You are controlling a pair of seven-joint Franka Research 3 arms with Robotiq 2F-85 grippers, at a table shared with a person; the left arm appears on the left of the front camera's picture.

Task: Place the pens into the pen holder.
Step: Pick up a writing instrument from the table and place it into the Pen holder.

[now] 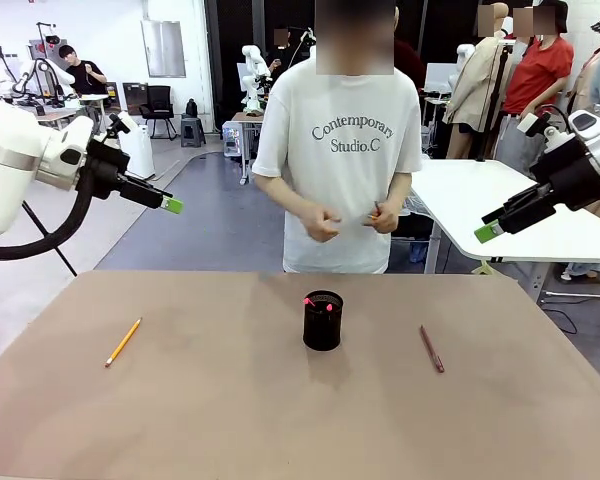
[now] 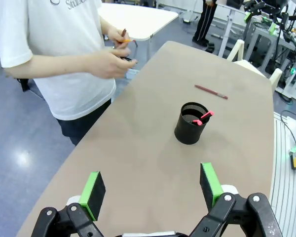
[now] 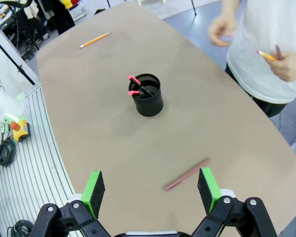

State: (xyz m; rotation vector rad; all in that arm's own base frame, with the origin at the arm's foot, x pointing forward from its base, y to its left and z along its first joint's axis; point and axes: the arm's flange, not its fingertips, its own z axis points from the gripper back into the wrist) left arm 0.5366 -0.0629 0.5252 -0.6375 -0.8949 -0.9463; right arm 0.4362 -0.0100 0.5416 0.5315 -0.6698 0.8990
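Both arms are up off the table and nothing's in hand. My left gripper hangs above its end with the jaws wide and nothing between the green pads. My right gripper is the same: spread and empty, with the reddish-brown pen lying flat on the table just beyond its fingers.

The pen holder stands upright mid-table, and red tips poke over its rim, so I read the dark pen as already in. I can't tell whether those two red ends belong to one pen or two. The yellow pencil lies flat on my left side, well apart from the cup.

Across the table, the person's hand holds what looks like another yellow stick and a darker one.

By my count that's roughly a third done — the pencil looks like the left arm's job and the brown pen the right's, each needing a pickup and a drop into the cup.
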